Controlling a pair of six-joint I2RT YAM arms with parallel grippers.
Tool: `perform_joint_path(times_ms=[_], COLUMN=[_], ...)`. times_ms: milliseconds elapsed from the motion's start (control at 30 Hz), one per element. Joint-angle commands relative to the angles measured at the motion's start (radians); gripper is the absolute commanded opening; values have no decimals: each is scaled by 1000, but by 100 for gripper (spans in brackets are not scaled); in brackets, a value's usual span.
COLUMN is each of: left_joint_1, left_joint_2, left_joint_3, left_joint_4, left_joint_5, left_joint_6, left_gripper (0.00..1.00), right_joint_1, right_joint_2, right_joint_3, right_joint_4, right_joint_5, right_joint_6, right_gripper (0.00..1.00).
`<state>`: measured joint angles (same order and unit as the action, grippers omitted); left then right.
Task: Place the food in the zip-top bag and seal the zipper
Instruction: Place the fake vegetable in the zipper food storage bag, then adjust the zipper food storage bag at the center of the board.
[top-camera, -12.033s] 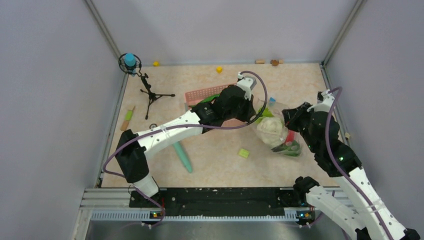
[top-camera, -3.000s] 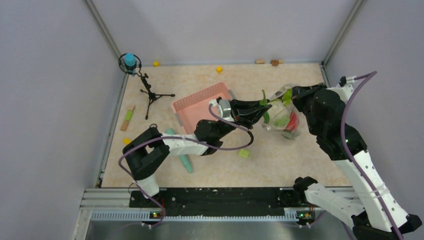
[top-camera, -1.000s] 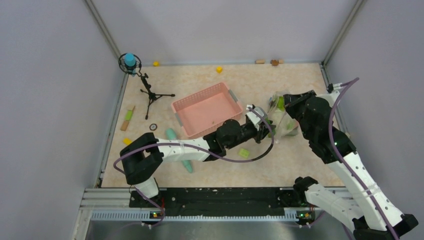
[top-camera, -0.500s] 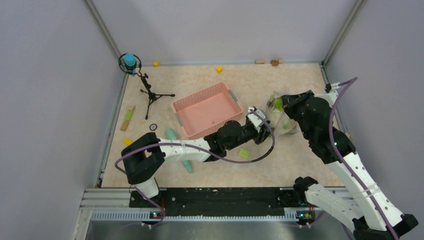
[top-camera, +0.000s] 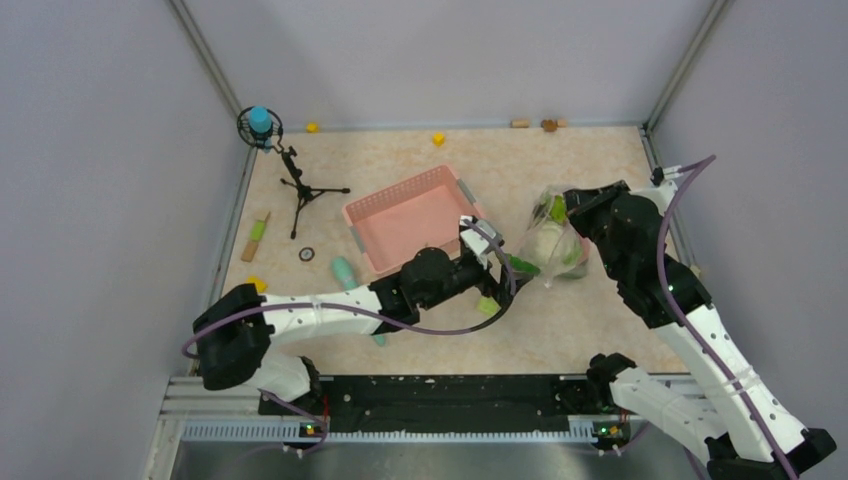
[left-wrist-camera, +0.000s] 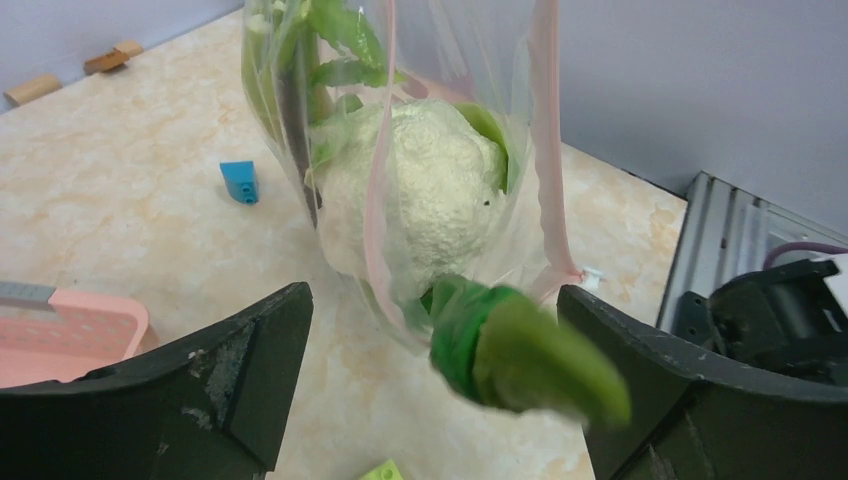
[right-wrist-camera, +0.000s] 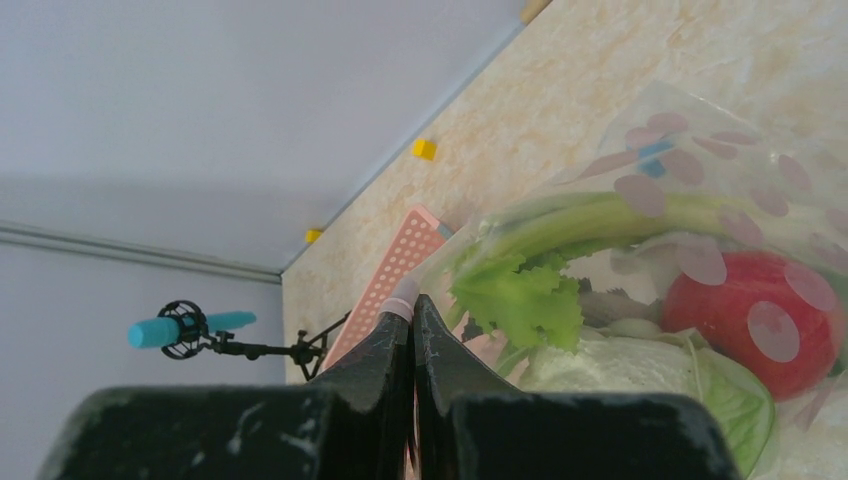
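The clear zip-top bag (top-camera: 552, 240) hangs right of centre, its pinkish zipper (left-wrist-camera: 374, 200) running down the open mouth. My right gripper (top-camera: 567, 206) is shut on the zipper's upper end (right-wrist-camera: 405, 298). Inside the bag are white cauliflower (left-wrist-camera: 430, 200), a red tomato (right-wrist-camera: 760, 310), leafy greens (right-wrist-camera: 520, 295) and a pale leek stalk (right-wrist-camera: 600, 220). My left gripper (top-camera: 495, 265) stands wide open just left of the mouth. A blurred green food piece (left-wrist-camera: 525, 355) sits loose between its fingers (left-wrist-camera: 220, 385), its dark end at the mouth.
The pink basket (top-camera: 415, 218) lies just left of the bag. A yellow-green block (top-camera: 487, 306) sits under my left wrist, and a teal stick (top-camera: 345, 270) pokes out beside the forearm. A blue block (left-wrist-camera: 240, 182) lies behind the bag. A microphone tripod (top-camera: 297, 188) stands far left.
My left gripper has opened wide and drawn back left from the bag's mouth, letting go of the green piece. The right gripper still holds the bag in the same place.
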<state>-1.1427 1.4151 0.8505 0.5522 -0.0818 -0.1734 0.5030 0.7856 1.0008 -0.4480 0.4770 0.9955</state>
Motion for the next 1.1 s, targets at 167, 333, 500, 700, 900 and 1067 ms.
perform_joint_path(times_ms=[167, 333, 500, 700, 900, 1067], left_joint_1=[-3, -2, 2, 19, 32, 35], left_joint_2=[-299, -521, -543, -266, -59, 108], left_joint_3=[-15, -30, 105, 403, 536, 642], left_joint_4=[-231, -298, -469, -750, -799, -812], left_joint_5=[200, 173, -174, -309, -210, -143], left_joint_6=[-79, -19, -21, 26, -7, -27], left_gripper=[97, 97, 97, 97, 97, 95], right_joint_1=[0, 0, 0, 0, 0, 0], right_joint_2=[10, 21, 12, -11, -43, -46], right_joint_3=[63, 73, 43, 8, -18, -34], right_joint_4=[81, 56, 58, 83, 85, 83], right_joint_5=[21, -15, -77, -160, -173, -216], right_joint_6=[-75, -155, -213, -271, -289, -299], right_gripper=[0, 0, 0, 0, 0, 0])
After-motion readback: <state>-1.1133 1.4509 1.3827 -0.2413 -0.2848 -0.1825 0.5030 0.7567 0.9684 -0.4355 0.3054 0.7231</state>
